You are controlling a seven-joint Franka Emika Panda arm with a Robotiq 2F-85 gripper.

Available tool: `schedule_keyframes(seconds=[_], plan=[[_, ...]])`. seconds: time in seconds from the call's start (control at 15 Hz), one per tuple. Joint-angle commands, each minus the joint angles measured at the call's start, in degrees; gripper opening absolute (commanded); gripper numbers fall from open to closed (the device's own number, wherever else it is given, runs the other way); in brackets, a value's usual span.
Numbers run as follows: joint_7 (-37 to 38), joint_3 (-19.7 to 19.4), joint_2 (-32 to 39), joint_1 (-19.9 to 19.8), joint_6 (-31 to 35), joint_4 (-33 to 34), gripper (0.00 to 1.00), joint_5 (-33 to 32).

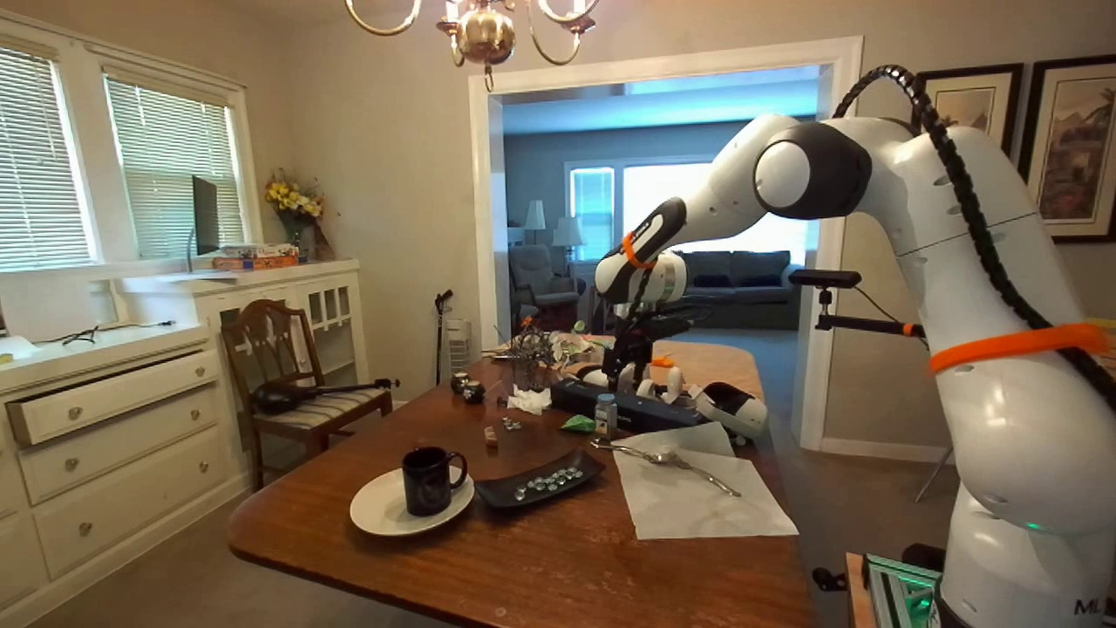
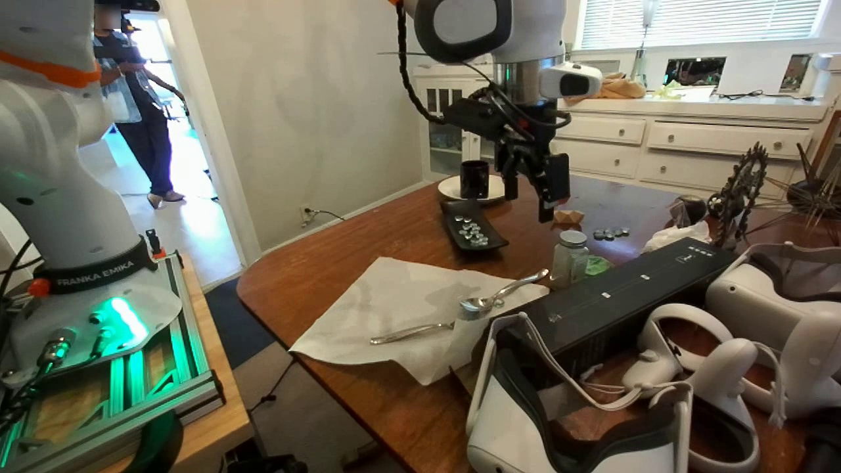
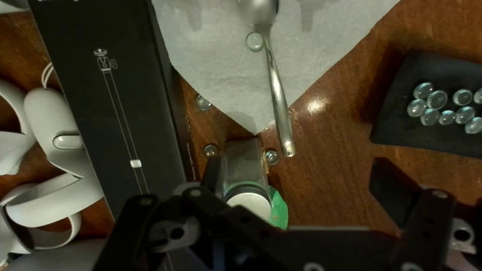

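While its two jaws are standing widely spread, the claw is hanging empty above the table in an exterior view, its tips higher than a lidded jar and apart from it. In the wrist view one jaw is overlapping the jar, which is standing at lower centre beside a black box. A collar at left of an exterior view is bearing "FRANKA EMIKA"; the arm at lower right of an exterior view is bearing "ML". Box lettering is running illegibly off the wrist view's top, where a spoon is losing its blurred bowl; a tray of beads is continuing past the right edge, and a green piece is lying partly behind the jar.
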Motion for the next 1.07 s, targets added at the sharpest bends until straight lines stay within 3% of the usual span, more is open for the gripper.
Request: schedule_keyframes(seconds=[0.0,0.27,0.4,1.0], plan=[[3.52,1.68,4.05,-1.26,3.92,3.06,1.0,-2.27],[9.72,2.41,5.59,-0.71,8.08,2.75,1.0,-2.48],[11.86,2.56,5.91,-0.46,6.64,2.77,1.0,-3.5],[13.98,4.1,10.57,-0.45,11.2,3.03,1.0,-4.61]])
